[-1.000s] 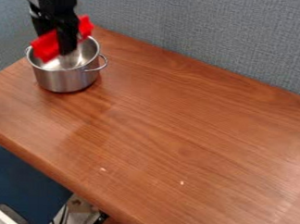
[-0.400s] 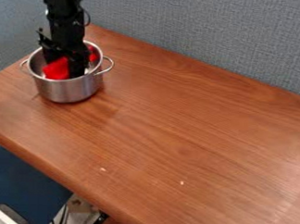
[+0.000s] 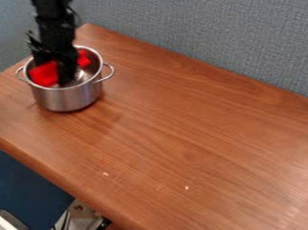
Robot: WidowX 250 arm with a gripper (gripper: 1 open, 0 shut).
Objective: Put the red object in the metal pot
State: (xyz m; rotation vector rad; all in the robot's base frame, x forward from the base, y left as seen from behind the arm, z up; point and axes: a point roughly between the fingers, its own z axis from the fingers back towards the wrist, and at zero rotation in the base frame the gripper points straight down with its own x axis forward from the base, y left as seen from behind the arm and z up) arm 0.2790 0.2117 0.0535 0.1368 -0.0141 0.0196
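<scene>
- At the far left corner of the wooden bench (image 3: 182, 118), your gripper (image 3: 52, 68) hangs straight down into the mouth of the metal pot (image 3: 66, 93), in front of a grey-blue wall (image 3: 236, 34).
- The red object (image 3: 83, 61) sits inside the pot's rim: red shows on both sides of the black fingers, a patch to the left and a brighter one to the right, level with the rim or just under it.
- The gripper looks clamped across the middle of the red object, jaws part-way apart with the block between them; the contact itself is too small and dark to confirm.
- Judged by its look, you have a stiff, light block, probably plastic or painted wood, that will not bend or crush under the fingers.
- Its smooth faces may slide, so the long flat sides at mid-length are the place to hold it, as appears to be the case here.
- The block seems about as long as the pot is wide, so an end could catch on the rim; keep it level or tip one end down.
- The pot is shiny, thin-walled and probably light; a knock could shift it, since it stands near the bench's left edge.
</scene>
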